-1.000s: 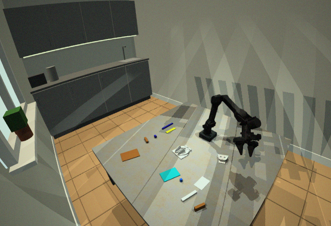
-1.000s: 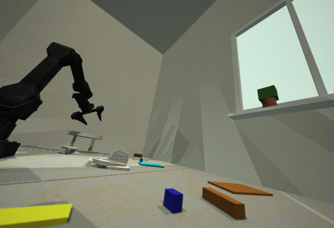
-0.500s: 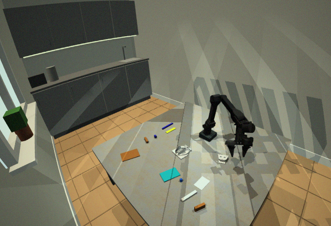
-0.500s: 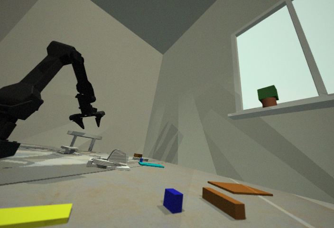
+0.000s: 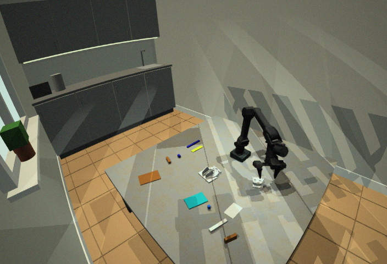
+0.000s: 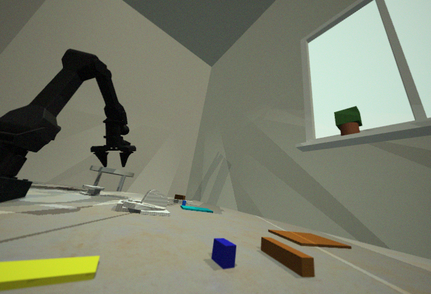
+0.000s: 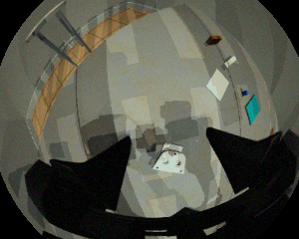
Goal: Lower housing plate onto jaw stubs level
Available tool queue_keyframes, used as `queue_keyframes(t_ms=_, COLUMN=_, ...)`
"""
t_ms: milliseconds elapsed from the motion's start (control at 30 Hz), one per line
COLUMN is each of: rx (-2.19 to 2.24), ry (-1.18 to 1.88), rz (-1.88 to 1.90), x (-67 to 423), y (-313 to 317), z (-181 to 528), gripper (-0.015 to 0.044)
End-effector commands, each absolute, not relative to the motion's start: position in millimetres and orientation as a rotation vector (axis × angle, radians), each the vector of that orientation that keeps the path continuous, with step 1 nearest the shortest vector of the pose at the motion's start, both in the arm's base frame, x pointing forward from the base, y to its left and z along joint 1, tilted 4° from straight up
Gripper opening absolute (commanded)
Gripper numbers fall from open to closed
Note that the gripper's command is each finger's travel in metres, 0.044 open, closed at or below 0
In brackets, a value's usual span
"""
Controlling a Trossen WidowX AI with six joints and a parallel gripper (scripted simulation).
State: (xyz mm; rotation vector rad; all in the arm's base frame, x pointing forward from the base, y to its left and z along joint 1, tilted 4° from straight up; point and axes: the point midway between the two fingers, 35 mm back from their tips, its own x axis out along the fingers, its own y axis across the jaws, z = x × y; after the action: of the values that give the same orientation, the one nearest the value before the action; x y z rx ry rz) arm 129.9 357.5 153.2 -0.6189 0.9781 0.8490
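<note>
The housing plate (image 5: pixel 257 182) (image 6: pixel 93 187) (image 7: pixel 170 163) is a small white piece with several holes in its face, on the table near the arm. My gripper (image 5: pixel 267 177) (image 6: pixel 114 166) (image 7: pixel 169 135) is open and empty, pointing down above the housing plate. In the wrist view the plate shows between the two fingers, a little nearer the hand than the tips. The white mechanism base (image 5: pixel 208 179) (image 6: pixel 160 212) lies apart from the plate, with pale and grey curved parts on it. The pins, stubs and exact jaw seating are too small to make out.
A cyan sheet (image 5: pixel 195 200) (image 6: pixel 196 209) (image 7: pixel 252 110), a white sheet (image 5: pixel 233 210) (image 7: pixel 218 85), a white bar (image 5: pixel 217 225) and a brown block (image 5: pixel 230 238) (image 7: pixel 213 40) lie farther out. An orange sheet (image 5: pixel 149 177) and yellow bar (image 5: pixel 197 148) lie beyond the base.
</note>
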Motion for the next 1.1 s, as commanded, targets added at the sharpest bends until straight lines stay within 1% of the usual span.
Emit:
queue_keyframes(t_ms=0, rx=-0.584, ry=1.069, rz=0.811, x=128, y=343, z=146, gripper=0.0440)
queue_keyframes(t_ms=600, rx=-0.423, ry=1.457, rz=0.578, x=110, y=282, z=124, gripper=0.0440)
queue_keyframes(t_ms=833, rx=-0.416, ry=1.471, rz=0.567, x=109, y=280, z=122, gripper=0.0440)
queue_keyframes(t_ms=967, rx=-0.416, ry=1.471, rz=0.567, x=109, y=284, z=90, gripper=0.0440)
queue_keyframes(t_ms=1067, rx=-0.416, ry=1.471, rz=0.567, x=109, y=284, z=83, gripper=0.0440)
